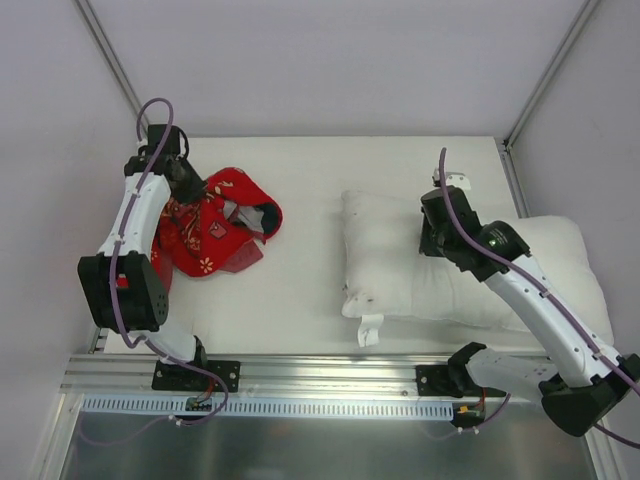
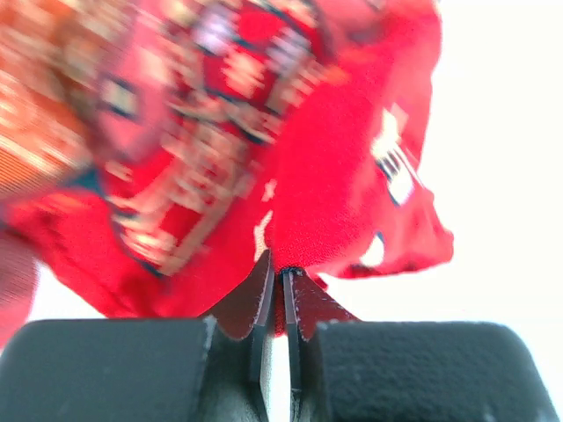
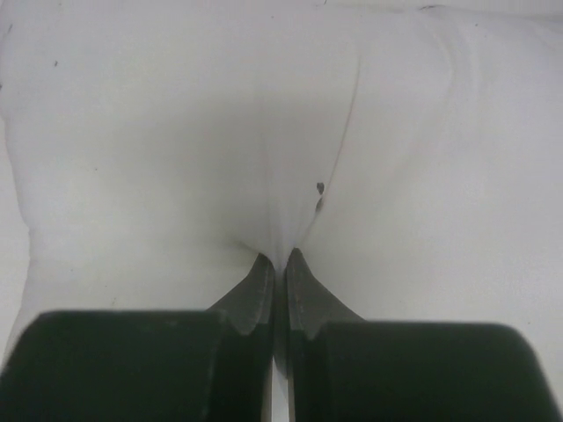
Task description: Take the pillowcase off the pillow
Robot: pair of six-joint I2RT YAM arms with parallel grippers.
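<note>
White table (image 1: pixel 300 310) under your arms. Your left gripper (image 2: pixel 278 274) pressed nearly together, pinching fold of red pillowcase (image 1: pixel 215 232), crumpled at table's left. Your right gripper (image 3: pixel 279 262) likewise clamped on pinch of white pillow (image 1: pixel 390 265), lying bare at right, well apart from pillowcase.

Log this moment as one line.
left tool: shut on pillowcase | right tool: shut on pillow | pillowcase: off, bunched, apart from pillow | pillow: bare
</note>
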